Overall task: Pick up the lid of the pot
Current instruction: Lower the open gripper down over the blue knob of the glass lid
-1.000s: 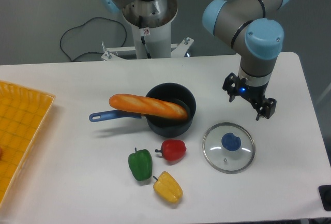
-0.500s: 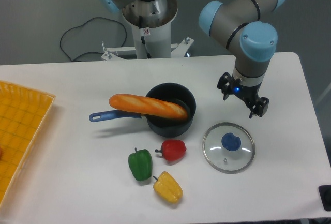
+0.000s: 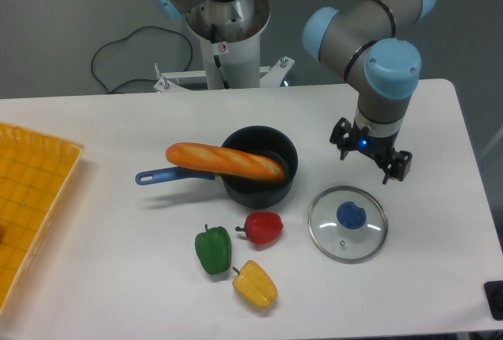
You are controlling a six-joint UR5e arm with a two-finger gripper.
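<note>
From the fixed camera, I see my end effector (image 3: 368, 151) released, its two dark fingers (image 3: 395, 167) spread wide with nothing held between them. It hangs above the table (image 3: 118, 277), near the glass pot lid (image 3: 347, 228) and on its far side as the camera looks. The lid lies flat on the table with its blue knob (image 3: 351, 215) up, which I judge gives me the natural place to grip. My fingers look amply parted for that knob. I have yet to take hold; the step in hand seems to be lining up, and the next move should bring me over the knob and down before I close. If I close off-centre, the smooth knob could slip or the lid could skid or tip.

The saucepan (image 3: 259, 192) stands upright, apart from the lid. A baguette (image 3: 225, 162) leans across its rim, one end inside, the other over the blue handle (image 3: 174, 176), so the pan props it. A red pepper (image 3: 262, 228), a green pepper (image 3: 213, 250) and a yellow vegetable (image 3: 255, 285) lie on the camera's side of the pan, well away from the knob.

The lid is a transparent disc with a thin, metallic-looking rim; its knob is round and squat. The pan is black, deep and round, the baguette orange-brown with paler slashes, and the peppers glossy and plastic-looking.
</note>
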